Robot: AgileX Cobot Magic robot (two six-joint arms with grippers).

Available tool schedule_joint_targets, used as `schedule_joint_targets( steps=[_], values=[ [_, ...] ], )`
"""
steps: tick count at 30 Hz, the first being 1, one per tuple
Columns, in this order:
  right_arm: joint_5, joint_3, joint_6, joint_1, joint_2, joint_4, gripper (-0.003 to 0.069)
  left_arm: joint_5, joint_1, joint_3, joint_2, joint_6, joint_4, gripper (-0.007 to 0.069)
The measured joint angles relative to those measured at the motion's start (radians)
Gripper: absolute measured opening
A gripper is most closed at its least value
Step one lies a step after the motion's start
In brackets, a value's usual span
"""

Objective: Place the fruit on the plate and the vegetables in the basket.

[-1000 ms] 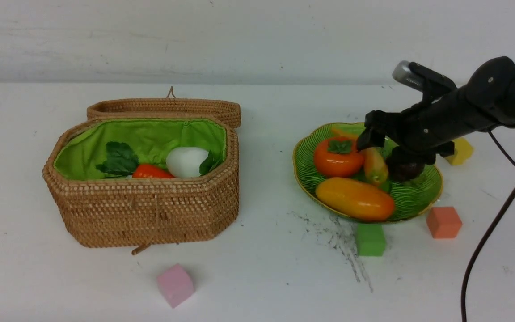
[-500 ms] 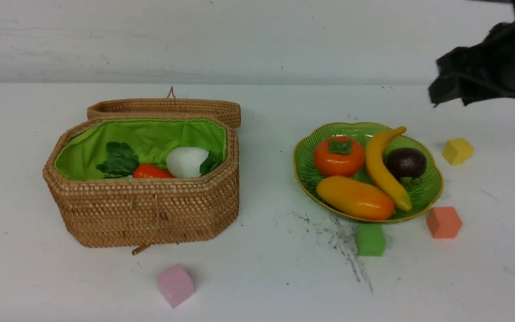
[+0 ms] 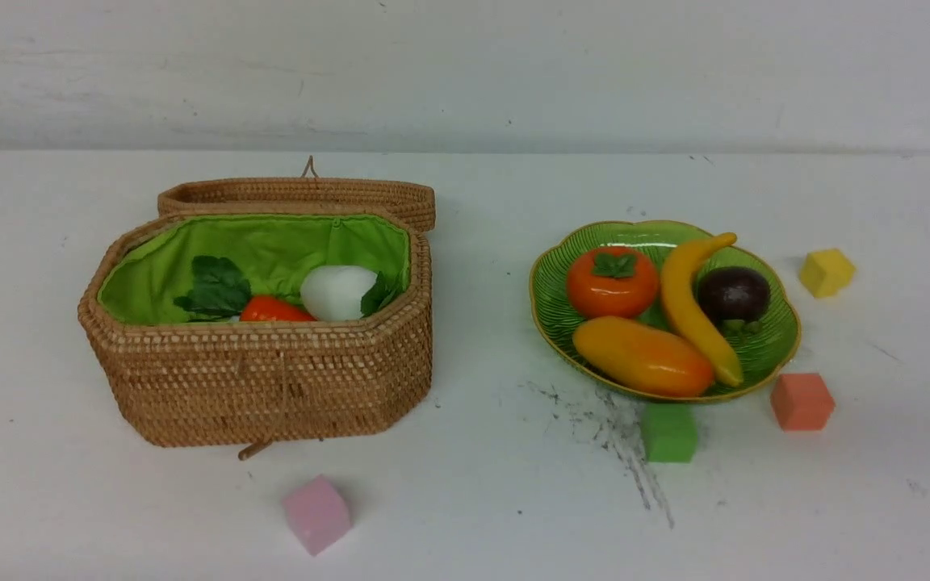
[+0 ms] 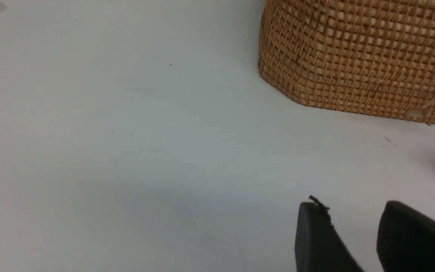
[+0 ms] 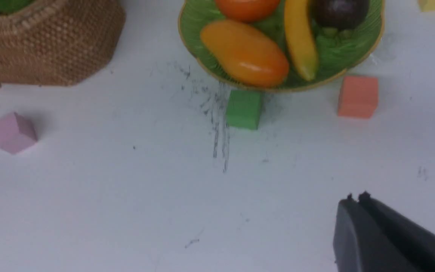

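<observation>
White tabletop point(image 3: 465, 500) runs back to a pale wall. Neither arm appears in the front view. The left gripper point(image 4: 353, 211) shows only as two dark fingertips with a bare gap between them, holding nothing, near the basket's point(image 3: 271, 379) woven wall. The right gripper point(image 5: 355, 200) has its fingertips pressed together, empty.

Inside the basket, on the left, the front wall hides most of the contents: a white radish point(image 3: 337, 292) and a carrot point(image 3: 271, 309) with green leaves peek out; any eggplant cannot be made out.

On the plate point(image 3: 776, 343), to the right, lie four fruits: persimmon point(image 3: 612, 282), mango point(image 3: 643, 357), banana point(image 3: 687, 307) and mangosteen point(image 3: 734, 294).

Four cubes lie about: pink point(image 3: 316, 514), green point(image 3: 668, 432), orange point(image 3: 802, 401), yellow point(image 3: 827, 272).
</observation>
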Motion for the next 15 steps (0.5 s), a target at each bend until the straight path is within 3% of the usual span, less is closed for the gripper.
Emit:
schedule_joint_targets(
  steps=[15],
  values=[
    [-0.014, 0.108, -0.001, 0.000, -0.358, 0.050, -0.0006, 0.000, 0.000, 0.000, 0.000, 0.000, 0.000, 0.0239]
  ],
)
